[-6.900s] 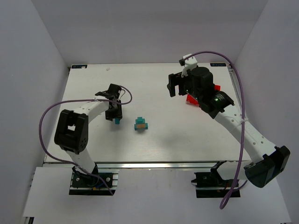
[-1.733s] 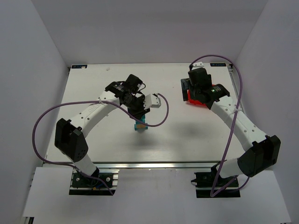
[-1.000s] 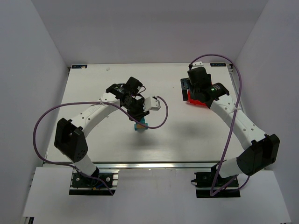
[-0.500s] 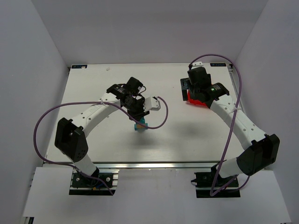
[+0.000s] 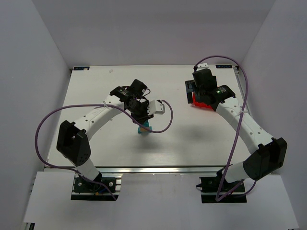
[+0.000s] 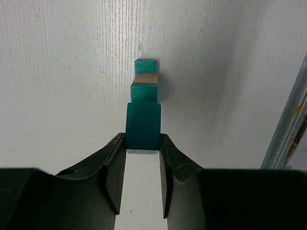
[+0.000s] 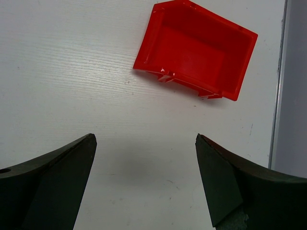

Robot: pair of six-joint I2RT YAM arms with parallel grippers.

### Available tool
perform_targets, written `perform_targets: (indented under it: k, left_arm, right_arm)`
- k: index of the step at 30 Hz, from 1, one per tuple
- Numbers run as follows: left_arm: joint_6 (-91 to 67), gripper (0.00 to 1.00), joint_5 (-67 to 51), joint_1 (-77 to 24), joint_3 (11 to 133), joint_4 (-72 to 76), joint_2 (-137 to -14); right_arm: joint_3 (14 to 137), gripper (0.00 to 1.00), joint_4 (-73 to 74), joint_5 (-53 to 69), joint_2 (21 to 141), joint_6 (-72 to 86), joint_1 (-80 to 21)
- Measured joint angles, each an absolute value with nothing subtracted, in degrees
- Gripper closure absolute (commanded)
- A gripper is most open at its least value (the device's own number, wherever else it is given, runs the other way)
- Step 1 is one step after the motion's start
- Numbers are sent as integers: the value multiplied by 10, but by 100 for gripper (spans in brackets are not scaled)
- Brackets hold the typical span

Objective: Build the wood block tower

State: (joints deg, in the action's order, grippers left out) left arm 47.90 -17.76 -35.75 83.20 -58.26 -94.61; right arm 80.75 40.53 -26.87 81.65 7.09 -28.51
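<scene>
A teal-green painted wooden cube (image 6: 143,125) is pinched in the half-closed left gripper (image 6: 143,143), close to the small tower of teal and tan wood blocks (image 6: 145,80) mid-table, contact unclear. The right gripper (image 7: 145,141) is spread wide, empty, near a red plastic bin (image 7: 149,48)

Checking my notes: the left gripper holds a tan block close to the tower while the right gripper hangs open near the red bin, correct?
Not quite. The block in the left gripper is teal-green, not tan, as the left wrist view shows. The rest holds.
</scene>
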Motion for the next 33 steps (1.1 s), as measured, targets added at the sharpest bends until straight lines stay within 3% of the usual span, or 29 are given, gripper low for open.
perform_targets:
  k: [33]
  left_arm:
    - [502, 88, -189, -359, 863, -615, -963]
  right_arm:
    - [808, 11, 405, -269, 816, 71, -285]
